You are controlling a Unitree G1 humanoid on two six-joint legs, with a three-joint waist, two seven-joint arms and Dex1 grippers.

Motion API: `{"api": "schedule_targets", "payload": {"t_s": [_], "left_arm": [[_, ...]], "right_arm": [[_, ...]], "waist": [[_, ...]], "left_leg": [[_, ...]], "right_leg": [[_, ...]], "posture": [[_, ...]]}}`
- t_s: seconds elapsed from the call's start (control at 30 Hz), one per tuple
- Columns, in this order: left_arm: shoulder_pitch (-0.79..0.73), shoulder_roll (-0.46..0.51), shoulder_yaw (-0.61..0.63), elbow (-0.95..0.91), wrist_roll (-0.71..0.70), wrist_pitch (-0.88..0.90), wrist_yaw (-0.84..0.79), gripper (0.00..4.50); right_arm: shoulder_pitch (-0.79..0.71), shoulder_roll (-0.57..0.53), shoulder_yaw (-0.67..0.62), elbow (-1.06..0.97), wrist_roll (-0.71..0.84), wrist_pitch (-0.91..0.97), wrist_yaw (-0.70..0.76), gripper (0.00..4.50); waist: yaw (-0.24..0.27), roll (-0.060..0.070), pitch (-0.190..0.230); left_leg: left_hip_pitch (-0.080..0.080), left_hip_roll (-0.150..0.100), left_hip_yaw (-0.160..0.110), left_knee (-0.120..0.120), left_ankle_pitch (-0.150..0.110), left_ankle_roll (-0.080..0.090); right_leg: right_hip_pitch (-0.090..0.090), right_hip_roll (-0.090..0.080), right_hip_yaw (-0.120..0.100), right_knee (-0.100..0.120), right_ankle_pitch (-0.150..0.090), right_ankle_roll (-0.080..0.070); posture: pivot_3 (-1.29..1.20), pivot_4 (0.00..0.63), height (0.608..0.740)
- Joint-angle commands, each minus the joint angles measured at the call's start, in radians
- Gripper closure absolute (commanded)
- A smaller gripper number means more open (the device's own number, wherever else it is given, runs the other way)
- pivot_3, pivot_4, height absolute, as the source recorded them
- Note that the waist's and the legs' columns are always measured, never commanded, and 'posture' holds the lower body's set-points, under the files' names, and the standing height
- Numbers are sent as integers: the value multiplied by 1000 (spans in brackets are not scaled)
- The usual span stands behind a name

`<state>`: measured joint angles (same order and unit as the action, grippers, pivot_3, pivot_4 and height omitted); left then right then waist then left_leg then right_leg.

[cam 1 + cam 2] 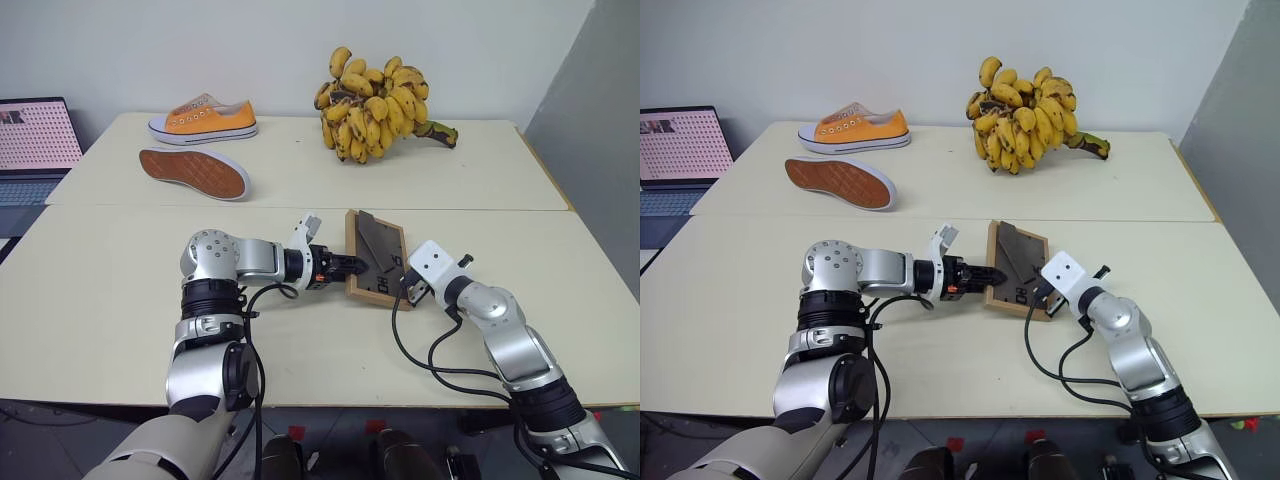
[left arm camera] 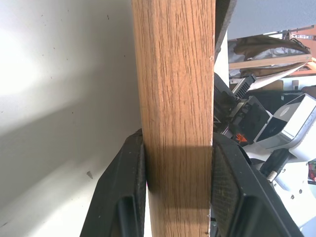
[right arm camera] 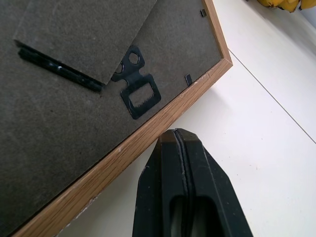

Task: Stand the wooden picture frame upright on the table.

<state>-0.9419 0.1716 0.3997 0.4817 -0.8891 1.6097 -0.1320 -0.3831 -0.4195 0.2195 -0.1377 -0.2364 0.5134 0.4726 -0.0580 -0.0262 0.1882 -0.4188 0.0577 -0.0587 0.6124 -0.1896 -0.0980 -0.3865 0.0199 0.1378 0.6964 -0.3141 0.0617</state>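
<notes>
Both grippers meet at the wooden picture frame (image 1: pixel 375 256), tilted back-side up on the table (image 1: pixel 100 300): left gripper (image 1: pixel 352 266) pinches its wooden edge, right gripper (image 3: pixel 183 148), fingers pressed together, sits just beside the opposite rail. Beyond lie two orange shoes (image 1: pixel 200 145), bananas (image 1: pixel 380 105) and a laptop (image 1: pixel 35 150).

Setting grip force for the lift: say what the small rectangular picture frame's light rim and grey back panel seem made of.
Wooden picture frame rim: looks like light oak-like wood, matte, with visible straight grain; possibly veneer. Grey back panel: fibrous, dull, likely pressed board. Black hanger plate: seems stamped metal.
</notes>
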Motion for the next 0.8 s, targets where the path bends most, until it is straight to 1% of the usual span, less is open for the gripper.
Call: {"api": "schedule_targets", "payload": {"t_s": [0.03,0.13,0.23,0.4,0.47,0.6,0.63,0.7,0.73,0.8], "left_arm": [[-19,-7,-17,-75,-31,-5,-68,3173],[-14,29,-54,-111,2,-100,-140,3173],[-9,85,-126,-140,52,-229,-248,3173],[-31,182,-205,-143,137,-446,-430,3173],[-32,217,-230,-162,176,-540,-493,3173],[-33,254,-247,-183,211,-636,-572,3173],[-31,265,-254,-201,221,-659,-591,3173],[-20,284,-279,-254,240,-691,-625,3173],[-18,287,-287,-268,243,-695,-632,3173],[-15,284,-295,-280,242,-691,-640,3173]], "right_arm": [[-23,-13,-14,-9,-1,-32,-4,4500],[-18,-53,-56,-13,9,-38,6,4500],[0,-108,-106,-19,30,-48,25,4500],[32,-215,-207,-43,79,-62,74,4500],[25,-236,-267,-80,137,-25,108,4500],[-24,-245,-353,-151,245,74,147,4500],[-57,-250,-376,-183,283,112,162,4500],[-187,-220,-424,-265,402,245,168,4154],[-239,-203,-435,-294,446,302,161,4058],[-310,-168,-435,-328,503,390,137,3553]], "waist": [[0,0,0],[0,0,0],[0,0,0],[1,0,0],[1,0,0],[0,0,0],[0,0,0],[-2,1,2],[-5,1,2],[-5,1,2]], "left_leg": [[0,0,0,0,0,0],[0,0,0,0,0,0],[0,0,0,0,0,0],[0,0,1,-1,0,0],[-1,0,1,-1,0,0],[-1,0,1,-1,0,0],[-1,0,1,-1,0,0],[-1,0,1,-1,0,0],[-2,0,1,-1,0,0],[-2,0,1,-1,0,0]], "right_leg": [[0,0,0,0,0,0],[0,0,0,0,0,0],[-1,0,0,0,0,0],[-1,-1,0,-1,0,0],[-1,-1,0,-1,0,0],[-1,-1,0,-2,0,0],[-1,-1,0,-2,0,0],[-1,-1,0,-2,0,0],[-2,-1,1,-1,0,0],[-2,-1,0,0,0,0]], "posture": [[0,150,740],[0,150,740],[0,150,740],[0,150,740],[0,150,740],[0,150,740],[0,150,740],[0,150,740],[0,150,740],[0,150,740]]}}
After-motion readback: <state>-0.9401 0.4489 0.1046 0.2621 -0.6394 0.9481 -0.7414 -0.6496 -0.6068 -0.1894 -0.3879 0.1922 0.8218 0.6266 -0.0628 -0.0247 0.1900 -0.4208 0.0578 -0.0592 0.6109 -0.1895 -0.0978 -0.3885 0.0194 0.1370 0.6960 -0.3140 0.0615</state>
